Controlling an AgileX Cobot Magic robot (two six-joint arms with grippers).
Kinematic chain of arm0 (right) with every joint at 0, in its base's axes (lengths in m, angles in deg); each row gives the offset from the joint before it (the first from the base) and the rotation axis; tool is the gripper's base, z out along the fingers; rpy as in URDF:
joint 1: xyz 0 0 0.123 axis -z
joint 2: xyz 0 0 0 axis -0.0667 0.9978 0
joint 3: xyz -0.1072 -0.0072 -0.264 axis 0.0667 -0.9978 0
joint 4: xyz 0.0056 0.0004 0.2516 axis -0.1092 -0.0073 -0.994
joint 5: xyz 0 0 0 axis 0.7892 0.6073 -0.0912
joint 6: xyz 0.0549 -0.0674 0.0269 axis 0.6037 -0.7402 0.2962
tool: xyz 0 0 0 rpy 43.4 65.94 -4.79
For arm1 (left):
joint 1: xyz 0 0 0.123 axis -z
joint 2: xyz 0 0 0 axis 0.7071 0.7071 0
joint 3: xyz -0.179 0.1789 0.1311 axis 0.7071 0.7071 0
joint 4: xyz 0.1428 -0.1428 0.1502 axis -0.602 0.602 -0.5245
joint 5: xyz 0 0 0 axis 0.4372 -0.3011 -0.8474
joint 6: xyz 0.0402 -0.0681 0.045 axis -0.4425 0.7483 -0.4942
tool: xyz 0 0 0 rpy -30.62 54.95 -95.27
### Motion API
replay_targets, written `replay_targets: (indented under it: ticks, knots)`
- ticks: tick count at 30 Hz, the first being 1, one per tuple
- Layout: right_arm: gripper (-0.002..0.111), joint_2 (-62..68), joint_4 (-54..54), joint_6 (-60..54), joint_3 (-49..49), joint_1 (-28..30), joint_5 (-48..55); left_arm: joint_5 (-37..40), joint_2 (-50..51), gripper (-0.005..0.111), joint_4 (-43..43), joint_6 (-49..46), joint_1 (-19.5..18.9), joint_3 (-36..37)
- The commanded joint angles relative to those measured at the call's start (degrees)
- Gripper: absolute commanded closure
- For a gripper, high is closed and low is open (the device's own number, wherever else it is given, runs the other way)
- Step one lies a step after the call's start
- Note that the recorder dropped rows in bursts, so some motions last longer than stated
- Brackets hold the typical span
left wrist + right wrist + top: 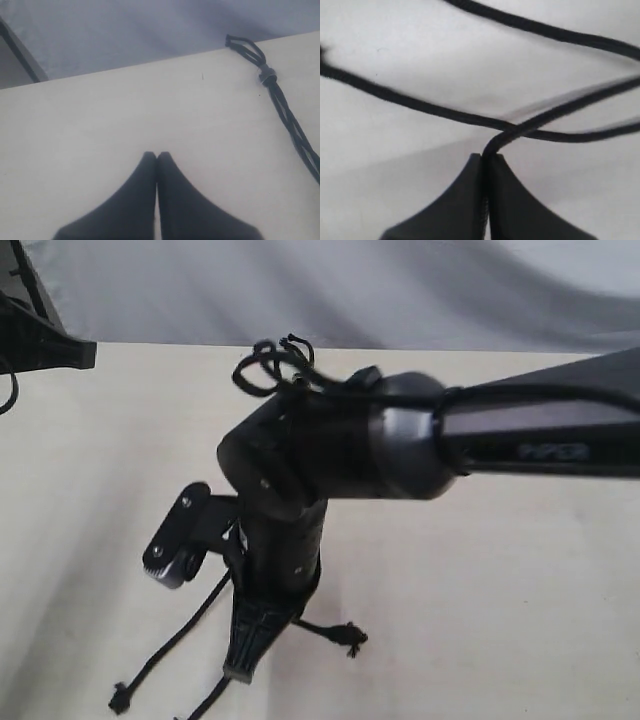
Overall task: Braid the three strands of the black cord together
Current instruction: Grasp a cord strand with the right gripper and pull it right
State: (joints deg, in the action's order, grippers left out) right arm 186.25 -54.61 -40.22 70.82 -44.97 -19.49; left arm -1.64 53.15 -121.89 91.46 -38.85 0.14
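The black cord lies along the table, its short loops at the far edge and a small grey band below them. My left gripper is shut and empty over bare table, apart from the cord. My right gripper is shut on one strand, which rises from the jaws and crosses another strand. A third strand runs beyond them. In the exterior view the right gripper points down at the table among loose strands, with knotted tips at the left and right.
The right arm reaches in from the right and hides most of the cord in the exterior view. A dark frame piece sits at the far left. The pale table ends at a far edge against a grey cloth backdrop.
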Motion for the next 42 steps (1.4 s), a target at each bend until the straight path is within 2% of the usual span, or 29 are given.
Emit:
replay_targets:
  ticks: [1, 13, 18, 23, 25, 27, 31, 34, 36, 42]
  knots:
    - [0.108, -6.23, 4.72, 4.39, -0.01, 4.28, -0.34, -0.33, 0.15, 0.107, 0.3, 0.42, -0.15, 0.34]
    - [0.108, -4.66, 4.46, 6.16, -0.01, 19.93, 0.12, -0.33, 0.15, 0.107, 0.3, 0.42, -0.15, 0.34]
    - [0.108, -1.15, 4.08, 6.16, -0.01, 22.66, -0.26, -0.33, 0.15, 0.107, 0.3, 0.42, -0.15, 0.34]
    - [0.107, 2.76, 4.3, 7.04, -0.01, 22.68, -0.26, -0.33, 0.15, 0.107, 0.3, 0.42, -0.15, 0.34]
    - [0.101, 3.93, 4.86, 8.95, -0.01, 22.68, -0.42, -0.33, 0.15, 0.107, 0.3, 0.42, -0.15, 0.34]
    - [0.09, 5.0, 6.13, 10.43, -0.01, 22.68, -0.83, -0.33, 0.15, 0.107, 0.61, 0.42, -0.15, 0.34]
    - [0.057, 5.57, 7.7, 10.27, -0.01, 22.68, -1.88, -0.33, 0.15, 0.107, 0.61, 0.42, -0.15, 0.34]
    - [0.043, 4.7, 7.7, 10.02, -0.01, 22.68, -3.34, -0.33, 0.15, 0.107, 0.61, 0.42, -0.15, 0.34]
    - [0.04, 2.78, 8.06, 10.02, -0.01, 22.68, -3.39, -0.45, 0.15, 0.107, 0.7, 0.42, -0.15, 0.34]
    - [0.041, -8.44, 12.07, 11.39, -0.01, 22.68, -5.45, -0.4, 0.15, 0.107, 3.58, 0.47, 0.7, 0.34]
